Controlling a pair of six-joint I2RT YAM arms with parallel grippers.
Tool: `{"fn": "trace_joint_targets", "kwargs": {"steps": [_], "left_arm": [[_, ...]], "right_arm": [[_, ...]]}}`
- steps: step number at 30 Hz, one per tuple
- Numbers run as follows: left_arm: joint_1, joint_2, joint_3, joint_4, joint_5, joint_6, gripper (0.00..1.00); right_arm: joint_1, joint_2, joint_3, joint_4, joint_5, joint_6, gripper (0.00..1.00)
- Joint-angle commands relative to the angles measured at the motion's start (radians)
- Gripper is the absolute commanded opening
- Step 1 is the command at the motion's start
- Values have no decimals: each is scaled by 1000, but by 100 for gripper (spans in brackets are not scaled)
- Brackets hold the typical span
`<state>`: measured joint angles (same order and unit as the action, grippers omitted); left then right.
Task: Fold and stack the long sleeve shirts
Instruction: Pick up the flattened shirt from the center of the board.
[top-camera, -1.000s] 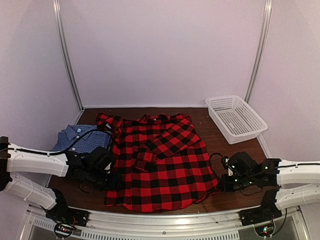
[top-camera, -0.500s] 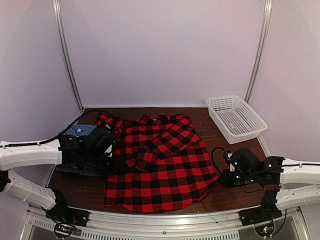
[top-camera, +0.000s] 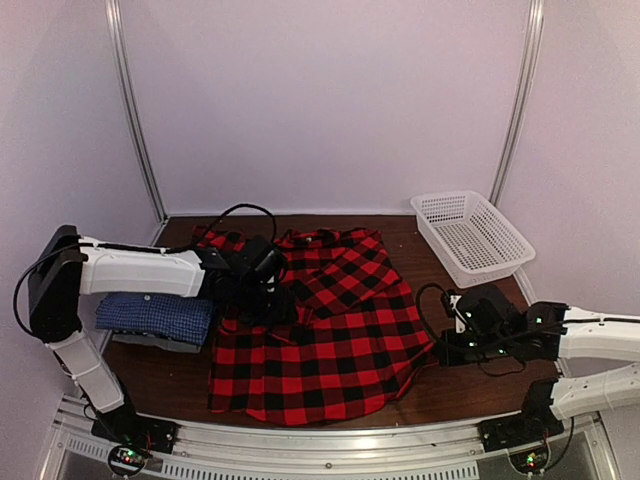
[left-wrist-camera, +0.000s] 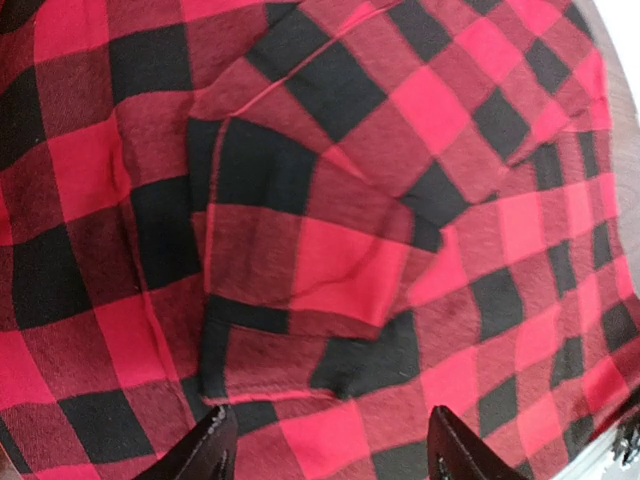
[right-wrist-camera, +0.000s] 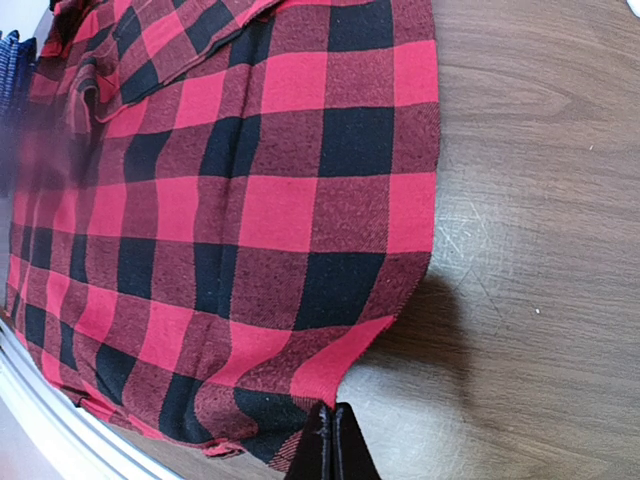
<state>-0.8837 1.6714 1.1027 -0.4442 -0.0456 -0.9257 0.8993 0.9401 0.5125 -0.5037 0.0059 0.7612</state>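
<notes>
Lowest in the top view, the plaid shirt (top-camera: 330, 340) lies spread flat over the middle of the bench (right-wrist-camera: 540, 200), hem toward the bottom of the frame and collar toward the top. The right tool (right-wrist-camera: 335, 425) is closed, with its tips at the shirt's lower-right hem corner. We cannot tell whether any cloth is actually pinched there.

We judge this shirt soft, light and limp. It will sag and trail when lifted, and it clings to itself rather than sliding. The best places to take hold are edges: a hem corner, a shoulder seam, or the cuff (left-wrist-camera: 300, 330) folded in on the body (taking one layer only, or the fold underneath drags along).

Further up, the left tool (left-wrist-camera: 330, 450) hangs over that cuff with its fingers apart and nothing between them.

At the left of the frame the blue shirt (top-camera: 155, 312) sits folded compactly on what looks like the grey shirt (top-camera: 175, 343).

A second ago the left arm crouched low at the left, beside the blue shirt. It has since swung up and across onto the plaid. The blue shirt now shows its lower part, with the arm hiding the upper. The right tool has scarcely moved.

Farthest away, at the upper right, stands the basket (top-camera: 495, 270).
</notes>
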Motion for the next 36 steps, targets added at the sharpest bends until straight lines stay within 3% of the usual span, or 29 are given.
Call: {"fn": "trace_joint_targets", "kwargs": {"steps": [1,16,28,32,36], "left_arm": [[44,51,-6,35,7,1,64],[63,107,-57,75,46,22,49],[69,128,-51,61,45,43,44],[69,124,-38,61,69,49,34],[69,102,0,53,93,58,17]], "right_arm": [[3,-32,-29,25,-3,1,0],[3,-40,-54,45,7,29,0],[2,-39,-66,51,7,41,0],[3,-34,-72,61,8,43,0],[3,-31,-77,70,4,48,0]]}}
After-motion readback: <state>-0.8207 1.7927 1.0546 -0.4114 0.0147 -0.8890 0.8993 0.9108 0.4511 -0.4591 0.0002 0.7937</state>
